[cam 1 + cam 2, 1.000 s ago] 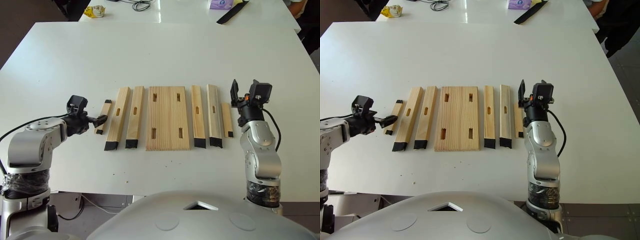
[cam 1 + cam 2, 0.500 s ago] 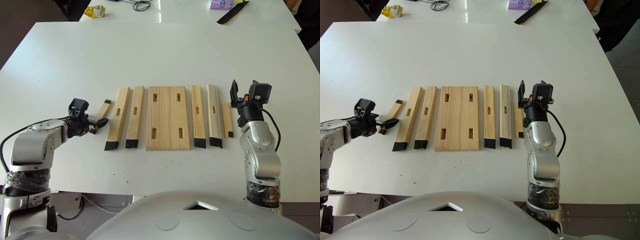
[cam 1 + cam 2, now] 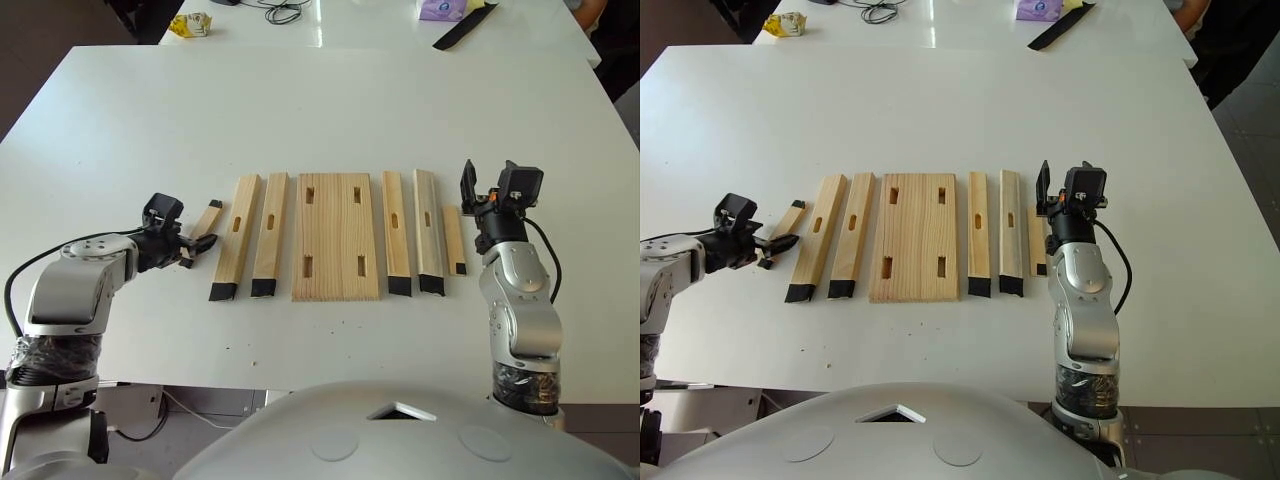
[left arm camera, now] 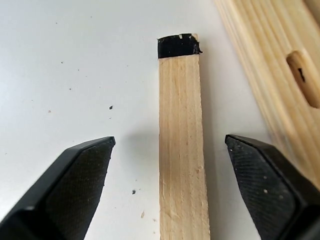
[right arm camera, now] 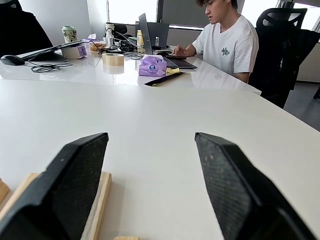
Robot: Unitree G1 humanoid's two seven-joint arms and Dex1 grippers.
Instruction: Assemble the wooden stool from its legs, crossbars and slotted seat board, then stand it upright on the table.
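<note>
Wood on white: looking down in the left eye view on a slotted seat board (image 3: pixel 335 236) lying flat in the middle of the surface (image 3: pixel 320 110). Finding four long slotted legs lying alongside it, black-tipped at their near ends: outer left leg (image 3: pixel 235 237), inner left leg (image 3: pixel 268 234), inner right leg (image 3: pixel 396 232), outer right leg (image 3: pixel 430 230). Spotting a short left crossbar (image 3: pixel 207 222) lying tilted just outside the outer left leg, with the left gripper (image 3: pixel 193 247) sitting low and spread open around its near end. Spotting a short right crossbar (image 3: pixel 454 240) just outside the outer right leg, with the right gripper (image 3: pixel 490 180) pointing level just beside its far end, fingers parted and holding nothing.

Getting the same row in the right eye view, plus a black strip (image 3: pixel 1060 26) and a yellow packet (image 3: pixel 785 22) lying on the next table behind.

Looking along the left crossbar in the left wrist view, its black-capped end pointing away, lying between two black fingers (image 4: pixel 70 190) with bare white showing on both sides and neither finger touching it. Catching the outer left leg just beside it.

Looking out across the surface in the right wrist view between wide-apart pads (image 5: pixel 225 185), with a wooden end (image 5: pixel 97 210) lying under one of them; not telling which piece.
</note>
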